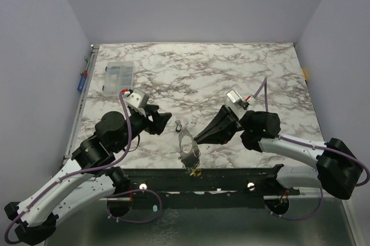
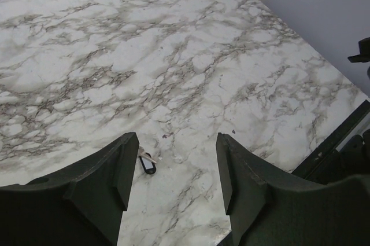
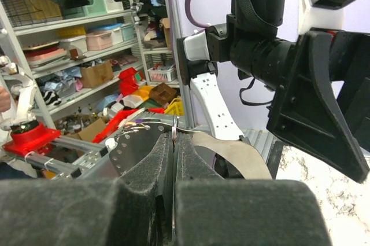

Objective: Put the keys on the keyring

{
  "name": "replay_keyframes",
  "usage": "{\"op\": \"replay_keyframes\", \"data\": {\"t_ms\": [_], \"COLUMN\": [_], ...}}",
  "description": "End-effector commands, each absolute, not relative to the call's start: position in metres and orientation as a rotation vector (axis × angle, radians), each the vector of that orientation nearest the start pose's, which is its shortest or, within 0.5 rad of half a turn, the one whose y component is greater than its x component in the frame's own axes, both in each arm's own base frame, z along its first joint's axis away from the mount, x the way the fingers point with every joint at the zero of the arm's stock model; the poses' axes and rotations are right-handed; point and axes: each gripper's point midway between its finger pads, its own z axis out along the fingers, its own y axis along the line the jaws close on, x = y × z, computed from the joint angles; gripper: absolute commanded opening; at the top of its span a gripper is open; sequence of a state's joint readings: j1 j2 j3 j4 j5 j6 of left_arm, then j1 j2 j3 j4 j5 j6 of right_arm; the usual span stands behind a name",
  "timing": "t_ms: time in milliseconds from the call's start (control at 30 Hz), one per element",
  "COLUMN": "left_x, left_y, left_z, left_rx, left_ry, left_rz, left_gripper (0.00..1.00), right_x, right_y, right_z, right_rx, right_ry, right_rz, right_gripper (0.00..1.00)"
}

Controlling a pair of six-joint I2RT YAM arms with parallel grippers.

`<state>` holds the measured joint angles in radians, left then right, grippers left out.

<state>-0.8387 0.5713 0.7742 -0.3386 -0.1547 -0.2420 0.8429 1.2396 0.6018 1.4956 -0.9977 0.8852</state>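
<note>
My right gripper is shut on the keyring, a pale silvery loop held near the table's front edge. In the right wrist view the ring shows edge-on, pinched between the closed fingers. A small brass piece hangs at the loop's near end. One key with a dark head lies on the marble between the two grippers. My left gripper is open and empty just left of it. In the left wrist view the key lies beside the left finger.
A clear compartment box stands at the back left of the marble table. A black rail runs along the front edge. Grey walls close the sides and back.
</note>
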Motion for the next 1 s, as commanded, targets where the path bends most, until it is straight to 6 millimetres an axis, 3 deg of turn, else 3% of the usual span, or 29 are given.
{"op": "replay_keyframes", "data": {"t_ms": [0,100,233,533,767,967], "left_x": [0.170,0.156,0.137,0.112,0.104,0.104], "left_y": [-0.198,-0.204,-0.215,-0.243,-0.262,-0.270], "left_z": [0.337,0.352,0.369,0.409,0.405,0.401], "left_rx": [0.500,0.564,0.668,0.854,0.964,0.986], "left_ry": [1.565,1.510,1.423,1.200,1.145,1.154], "left_rz": [-0.803,-0.868,-0.955,-1.104,-1.172,-1.207], "left_gripper": [0.61,0.61,0.60,0.54,0.54,0.47], "right_x": [0.067,0.089,0.102,0.102,0.100,0.101], "right_y": [0.306,0.315,0.316,0.321,0.319,0.320], "right_z": [0.386,0.389,0.391,0.386,0.387,0.386], "right_rx": [-1.016,-0.966,-0.954,-1.026,-1.030,-1.034], "right_ry": [0.630,0.738,0.812,0.926,0.931,0.949], "right_rz": [1.717,1.616,1.504,1.507,1.502,1.508], "right_gripper": [0.01,0.01,0.01,0.01,0.01,0.01]}}
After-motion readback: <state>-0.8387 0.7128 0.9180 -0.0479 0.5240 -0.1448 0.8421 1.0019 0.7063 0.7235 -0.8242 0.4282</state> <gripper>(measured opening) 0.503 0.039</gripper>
